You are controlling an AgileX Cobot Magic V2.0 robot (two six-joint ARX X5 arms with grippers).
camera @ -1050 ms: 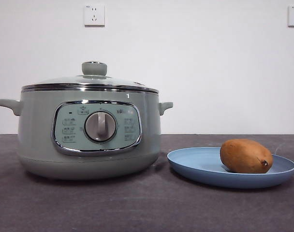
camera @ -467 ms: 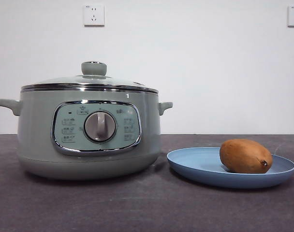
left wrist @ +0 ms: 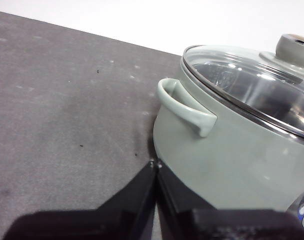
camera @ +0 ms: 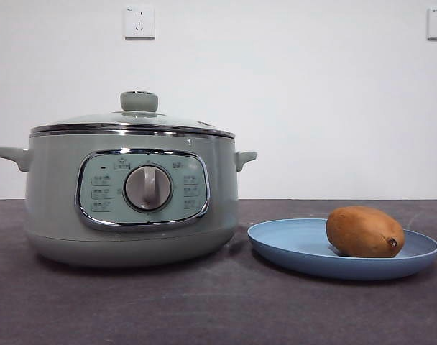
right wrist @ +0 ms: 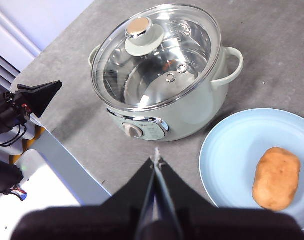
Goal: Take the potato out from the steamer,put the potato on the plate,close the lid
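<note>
The potato (camera: 365, 232) lies on the plate (camera: 290, 244), toward the side of the plate away from the steamer (camera: 132, 208), and the lid (right wrist: 154, 55) sits level on the steamer's rim with its knob (camera: 139, 101) upright. Judged from how things lie, the task looks finished.

The potato looks firm and smooth-skinned, moderately heavy for its size, and rounded enough to roll or slip; a hold across its short middle would be the surest, with the long axis lying between the jaws. The lid is glass with a chrome rim, so it is rigid, fairly heavy and breakable; the pale green knob is the only sensible place to take it, since the dome offers nothing to pinch. The steamer itself appears heavy and stable, with two small side handles.

The left claw (left wrist: 155, 163) hangs just beside the steamer, near one side handle (left wrist: 184, 106), its jaws pressed together on nothing. The right claw (right wrist: 156, 159) is held back on the near side, pointing toward the steamer and plate, jaws likewise closed and empty. How high it sits is hard to tell from its wrist view.
</note>
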